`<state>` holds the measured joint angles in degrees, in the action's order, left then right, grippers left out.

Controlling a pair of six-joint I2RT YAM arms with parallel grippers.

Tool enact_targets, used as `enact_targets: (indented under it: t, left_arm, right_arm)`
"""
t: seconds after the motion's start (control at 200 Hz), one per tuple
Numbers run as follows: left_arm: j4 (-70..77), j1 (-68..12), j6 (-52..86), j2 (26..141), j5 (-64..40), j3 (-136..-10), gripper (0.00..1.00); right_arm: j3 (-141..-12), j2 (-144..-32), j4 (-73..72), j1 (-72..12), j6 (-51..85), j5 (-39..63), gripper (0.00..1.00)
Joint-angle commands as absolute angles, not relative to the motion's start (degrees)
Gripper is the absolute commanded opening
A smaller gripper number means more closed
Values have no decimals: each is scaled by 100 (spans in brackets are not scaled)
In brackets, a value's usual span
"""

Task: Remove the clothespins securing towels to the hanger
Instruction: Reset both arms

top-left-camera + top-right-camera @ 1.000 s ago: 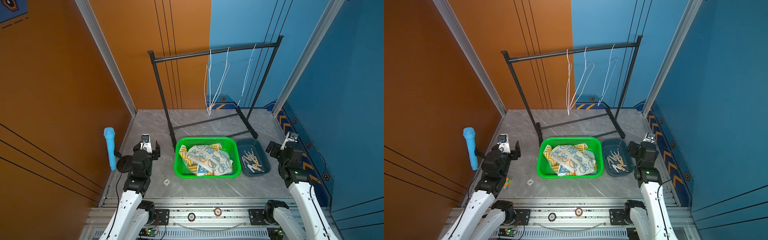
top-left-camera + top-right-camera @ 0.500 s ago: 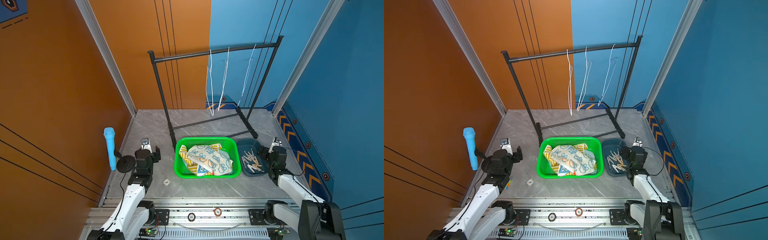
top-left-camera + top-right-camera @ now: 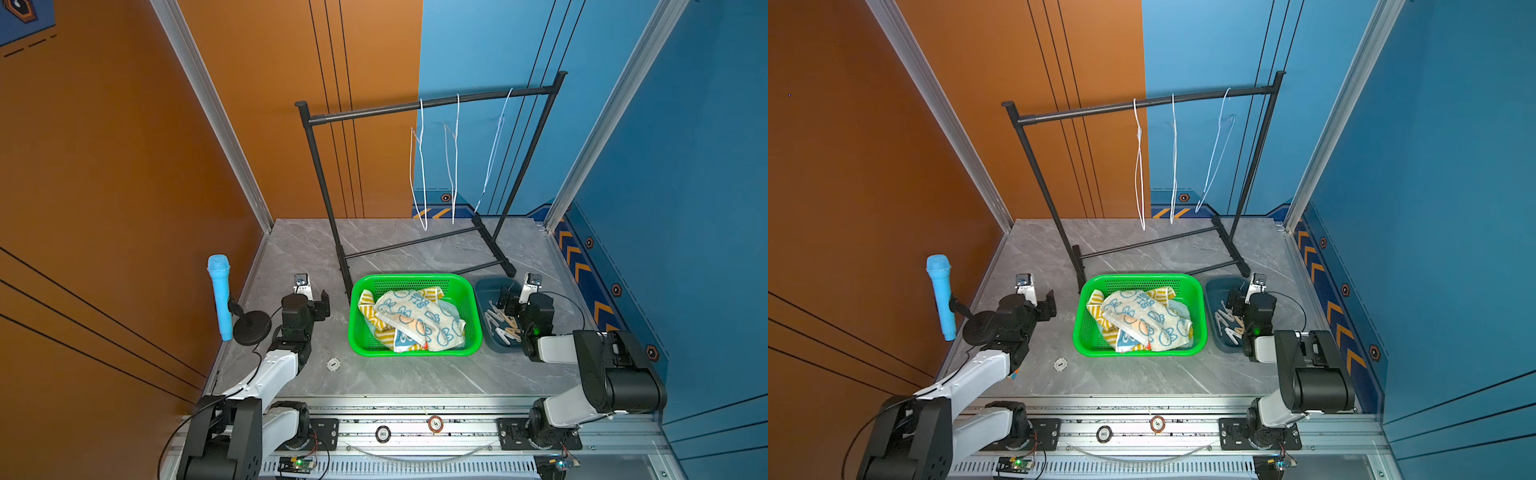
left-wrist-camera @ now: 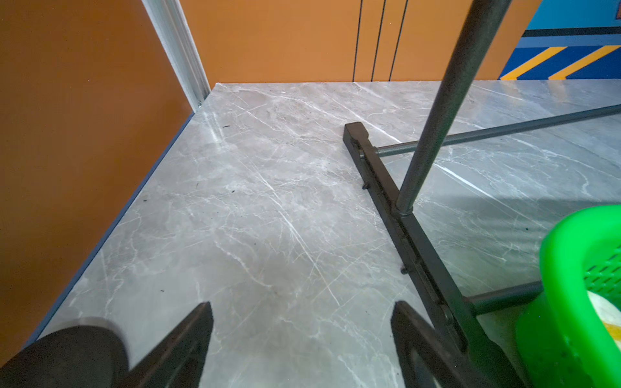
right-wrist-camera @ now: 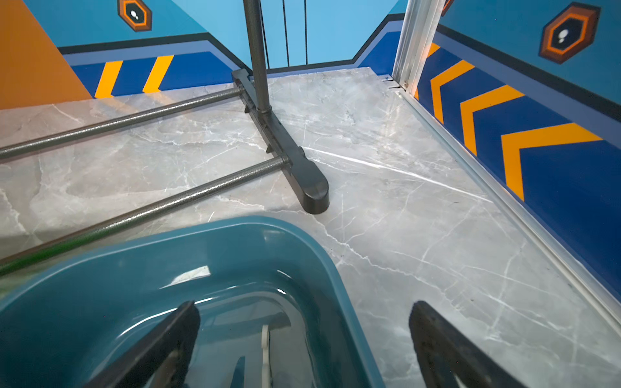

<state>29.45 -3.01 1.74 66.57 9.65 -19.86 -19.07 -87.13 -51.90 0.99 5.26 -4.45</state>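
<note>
Grey marble tabletop, bare hangers: the unpinning looks finished

Grey marble tabletop fills an orange and blue booth, with a black rack standing at the back. Three white wire hangers hang from its bar, and in both top views they carry no cloth and no pin that I can make out. The towels lie heaped in the green basket in front of the rack, bunny print uppermost and yellow stripes beneath. The clothespins lie loose in the dark blue tray just beside the basket. By my reading nothing is left to unclip, and only parking the arms remains.

The left gripper has its jaws spread wide with nothing between them. It sits low over bare stone between the microphone on its stand and the basket, with the rack's foot close by. The right gripper is likewise spread and empty, one finger above the tray and the other outside its rim. Free room is widest in front of the basket, where only a small round token lies; the right arm has a narrow lane between the tray and the wall rail
</note>
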Motion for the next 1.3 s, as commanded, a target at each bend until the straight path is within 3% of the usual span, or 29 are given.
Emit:
enact_targets:
  t: [0.0, 0.205, 0.43, 0.521, 0.571, 0.641, 1.296]
  left_arm:
    - [3928, -312, -21, 7098, 591, -1998, 85]
    - [4600, -304, -247, 7799, 557, -1985, 91]
    - [6816, -207, -148, 9103, 528, -1502, 93]
    - [5571, -100, 30, 8803, 635, -1862, 95]
    - [5406, -22, 116, 8945, 633, -2079, 100]
    - [5215, -44, 85, 8923, 645, -2164, 98]
    - [5208, -147, 0, 8959, 774, -2212, 98]
  right_arm:
    - [-1946, -8793, -5463, 75, 479, -328, 100]
    - [-2085, -8758, -5111, 79, 499, -364, 100]
    - [-2090, -8762, -5106, 61, 492, -392, 100]
    - [-2099, -8763, -5098, 53, 492, -410, 100]
    - [-2105, -8763, -5085, 53, 480, -419, 100]
    - [-2109, -8763, -5079, 44, 481, -431, 100]
    - [-2110, -8763, -5078, 44, 482, -448, 100]
